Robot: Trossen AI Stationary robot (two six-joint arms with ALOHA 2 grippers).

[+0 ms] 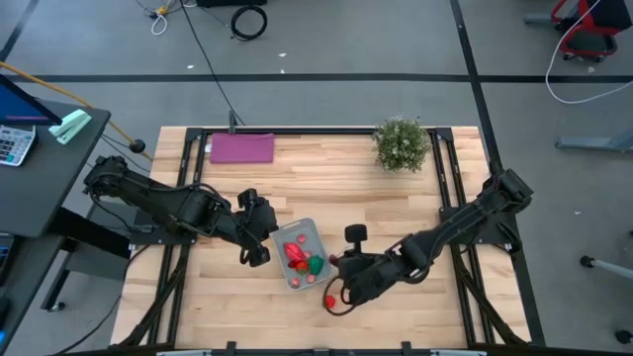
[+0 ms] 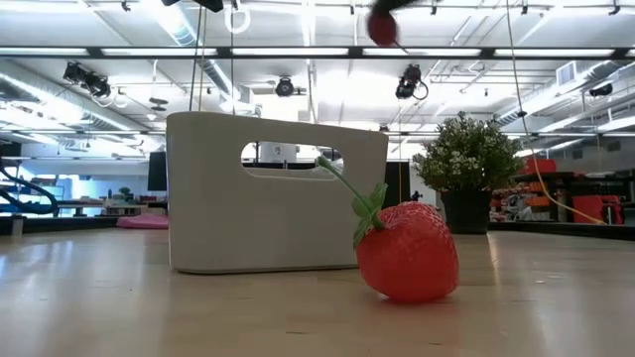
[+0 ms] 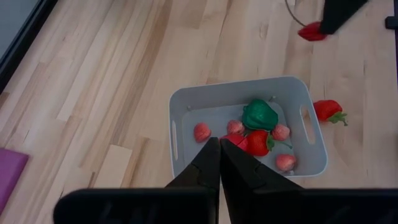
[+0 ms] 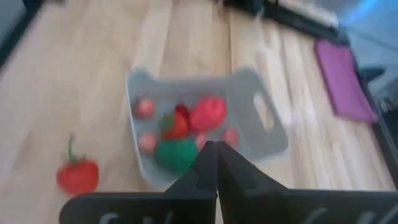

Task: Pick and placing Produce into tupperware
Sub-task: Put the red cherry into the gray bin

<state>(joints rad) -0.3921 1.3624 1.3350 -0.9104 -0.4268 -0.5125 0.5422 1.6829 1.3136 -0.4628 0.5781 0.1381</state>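
The pale grey tupperware [image 1: 300, 254] stands on the table's near middle and holds a green piece [image 3: 260, 115], a red strawberry [image 3: 255, 143] and several pink pieces. Another red strawberry [image 2: 407, 253] lies on its side on the table by the tupperware's near right end. My left gripper [image 3: 219, 144] is shut and empty, above the tupperware's left side [image 1: 259, 252]. My right gripper [image 4: 214, 148] is shut on a small red piece [image 3: 311, 31], just right of the tupperware [image 1: 336, 274]. My right gripper holds the small red piece [image 2: 382, 28] at its fingertips, slanting down from the table's right side. The piece is lifted clear, well above the table. The fingers hide which part of it they are on.
A bushy green potted plant [image 1: 402, 144] stands at the far right. A flat purple sheet [image 1: 241, 148] lies at the far left. Bare wood lies between them and the tupperware, and to the near left.
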